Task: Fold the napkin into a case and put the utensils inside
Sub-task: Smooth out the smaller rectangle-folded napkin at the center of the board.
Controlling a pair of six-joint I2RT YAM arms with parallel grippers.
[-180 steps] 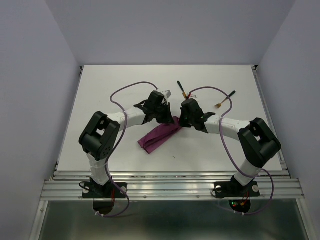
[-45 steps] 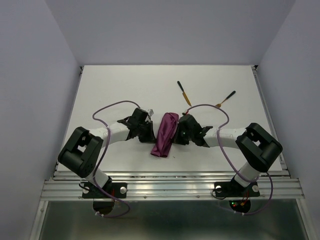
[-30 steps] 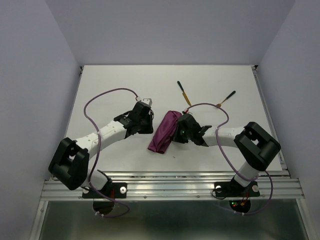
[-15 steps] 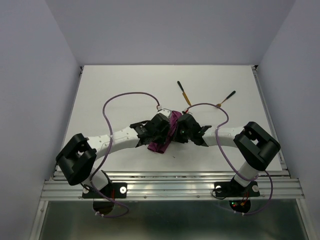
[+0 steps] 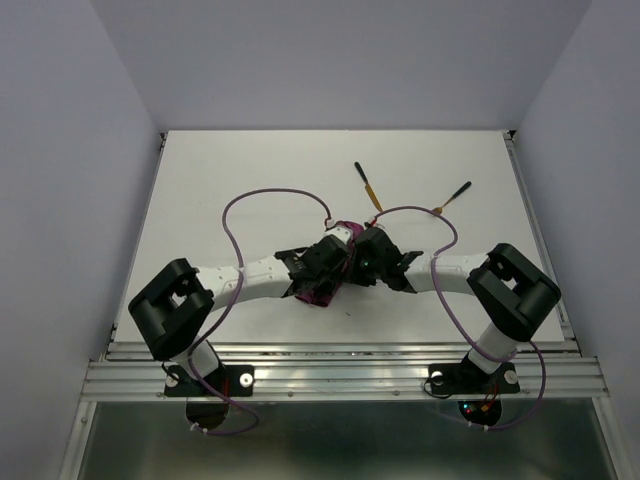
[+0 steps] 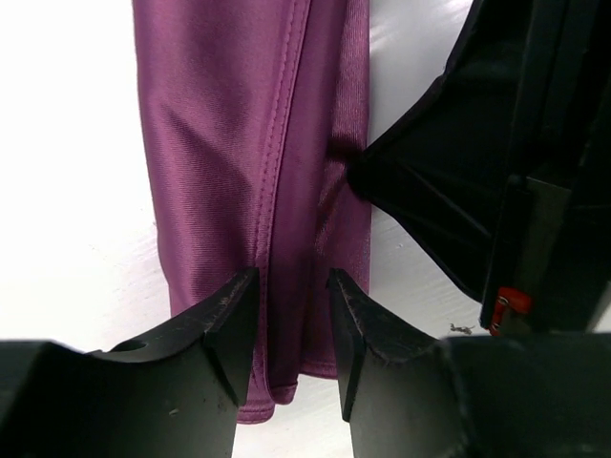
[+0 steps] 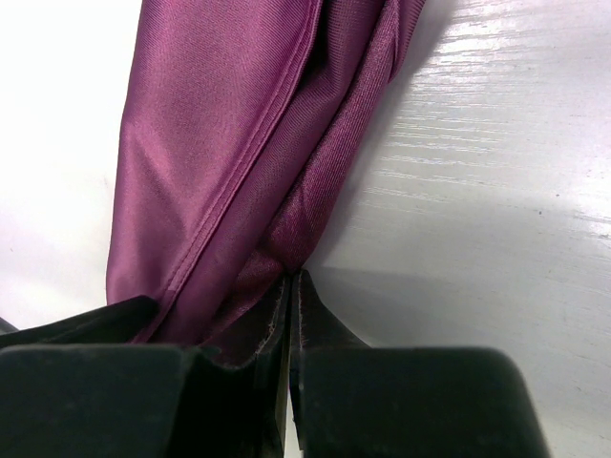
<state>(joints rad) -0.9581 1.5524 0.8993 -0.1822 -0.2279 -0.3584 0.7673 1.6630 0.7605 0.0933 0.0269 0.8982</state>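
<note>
The napkin [image 5: 318,293] [image 6: 239,143] [image 7: 210,143] lies folded into a long narrow magenta strip at the table's middle, mostly hidden in the top view by both grippers. My left gripper [image 5: 335,266] [image 6: 291,291] hovers open over the strip's near end, one finger on each side of a fold. On the strip's right edge my right gripper [image 5: 358,262] [image 7: 291,281] is shut, with the cloth pinched at its tips. The two utensils lie apart behind them: a knife [image 5: 368,187] and a second piece [image 5: 451,198], both with black handles and gold ends.
The white table [image 5: 220,190] is walled by pale panels on three sides. Purple cables loop off both wrists above the table. In the left wrist view the right gripper's black body [image 6: 496,143] stands close beside the napkin.
My left arm has swung in from the left and now sits over the napkin's near end with its jaws opened wider. The right gripper has moved lower and shut again on the cloth.
</note>
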